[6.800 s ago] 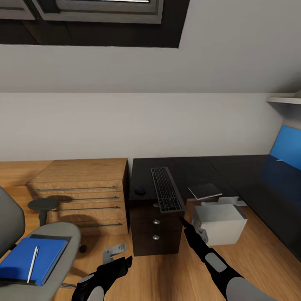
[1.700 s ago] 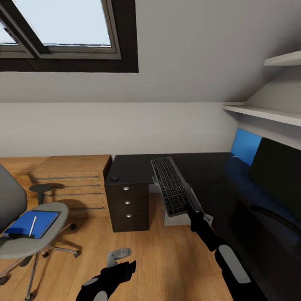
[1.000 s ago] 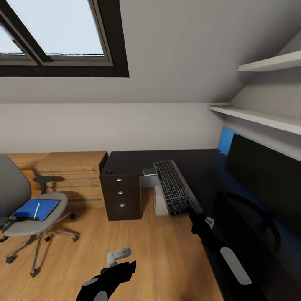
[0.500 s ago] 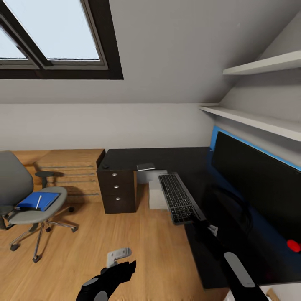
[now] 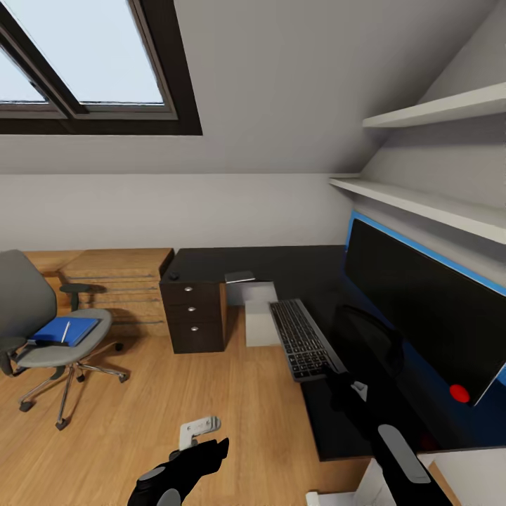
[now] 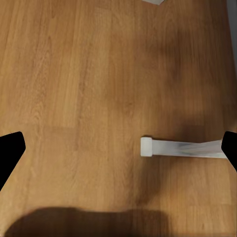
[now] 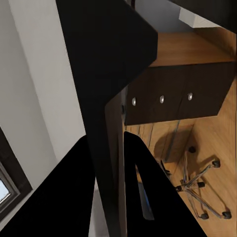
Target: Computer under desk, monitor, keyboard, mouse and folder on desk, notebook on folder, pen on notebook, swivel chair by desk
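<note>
Keyboard (image 5: 303,339) in transit, clamped at its near end by right tool (image 5: 336,379); left tool (image 6: 118,148) spread wide, idle.
Next: lower it flat on surface (image 5: 295,270) beside monitor (image 5: 422,309).

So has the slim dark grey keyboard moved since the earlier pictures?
Yes. The slim dark grey keyboard, clamped in the right gripper, has gone from above the black drawer unit along the black desk to in front of the wide black monitor.
</note>
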